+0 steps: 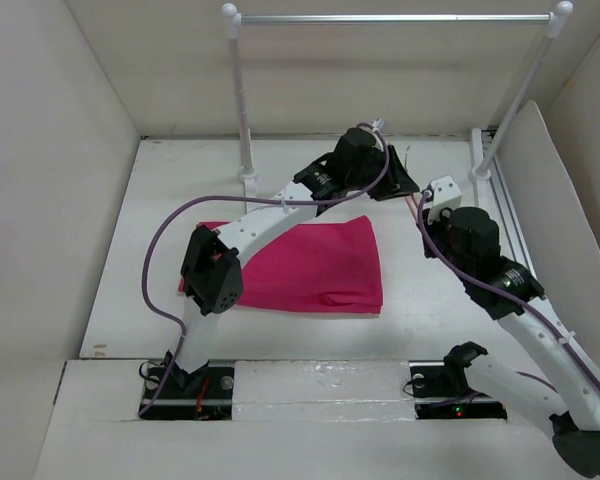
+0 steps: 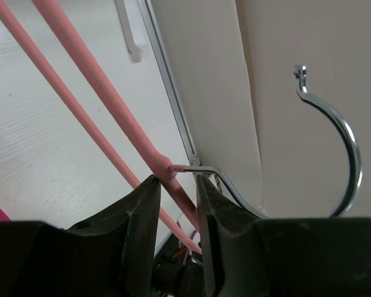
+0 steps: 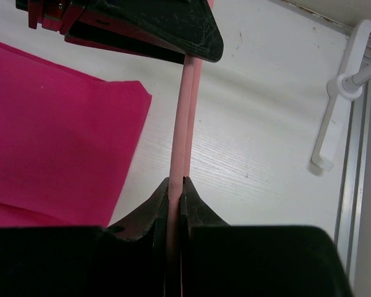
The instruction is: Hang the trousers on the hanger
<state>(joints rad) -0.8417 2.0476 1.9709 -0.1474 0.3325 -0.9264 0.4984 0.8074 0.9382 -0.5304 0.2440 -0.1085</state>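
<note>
The magenta trousers (image 1: 310, 265) lie folded flat on the table left of centre; they also show in the right wrist view (image 3: 49, 124). The thin light-pink hanger (image 1: 416, 207) is held up at the back right. My right gripper (image 1: 423, 215) is shut on one of its bars (image 3: 187, 111), jaws pinching it (image 3: 176, 182). My left gripper (image 1: 398, 185) straddles the hanger (image 2: 111, 99) just below its metal hook (image 2: 349, 136). Its jaws (image 2: 177, 179) stand apart with a gap beside the bar. The left gripper also shows in the right wrist view (image 3: 148, 28).
A white-and-silver clothes rail (image 1: 390, 18) spans the back, its posts at the back left and right. Its right foot (image 3: 334, 124) stands by a metal track. White walls close in on both sides. A white panel leans at the right wall.
</note>
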